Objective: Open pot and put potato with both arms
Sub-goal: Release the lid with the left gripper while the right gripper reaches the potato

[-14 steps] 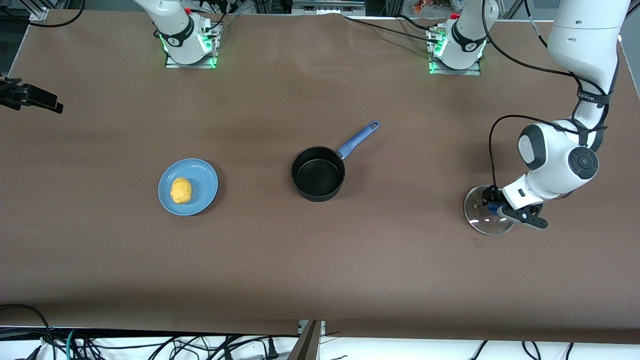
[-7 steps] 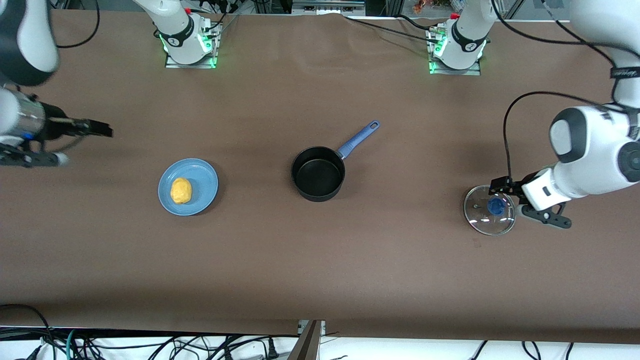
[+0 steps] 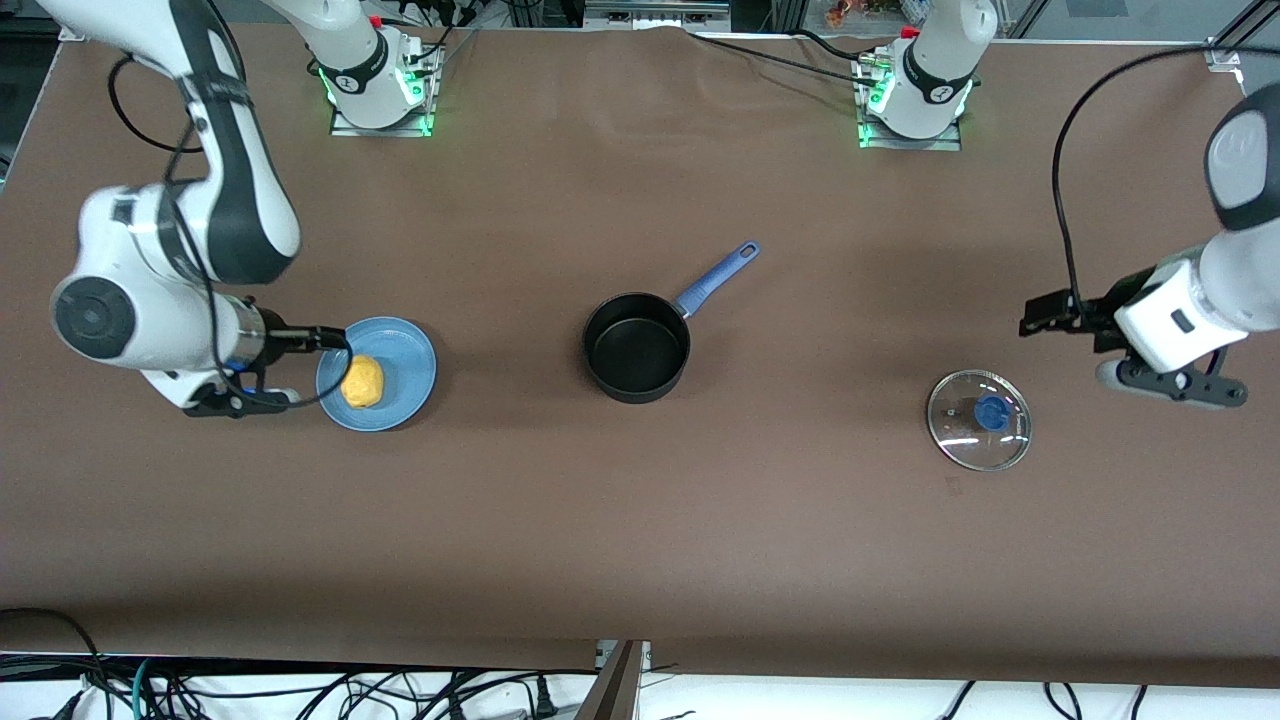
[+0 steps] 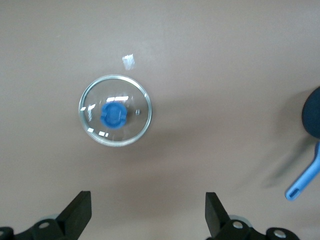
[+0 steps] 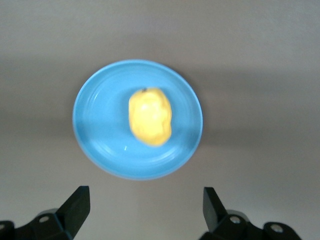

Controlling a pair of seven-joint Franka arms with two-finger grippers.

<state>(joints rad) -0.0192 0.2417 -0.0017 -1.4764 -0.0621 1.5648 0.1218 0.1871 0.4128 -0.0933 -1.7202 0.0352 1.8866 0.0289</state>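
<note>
The black pot (image 3: 636,348) with its blue handle (image 3: 715,275) stands uncovered and empty at the table's middle. The yellow-orange potato (image 3: 362,381) lies on a blue plate (image 3: 410,365) toward the right arm's end. My right gripper (image 3: 322,338) is open and empty, over the plate's edge beside the potato. In the right wrist view the potato (image 5: 150,116) and plate (image 5: 100,125) show ahead of my right gripper (image 5: 144,210). My left gripper (image 3: 1050,322) is open and empty, in the air beside the glass lid (image 3: 978,435).
The round glass lid with its blue knob (image 3: 990,411) lies flat on the table toward the left arm's end. It shows in the left wrist view (image 4: 95,125) ahead of my left gripper (image 4: 147,220), with the pot's handle tip (image 4: 303,177) at the edge.
My left gripper has let go of the lid's knob and drawn up and away toward the left arm's end. My right arm has swung in to the plate's edge.
</note>
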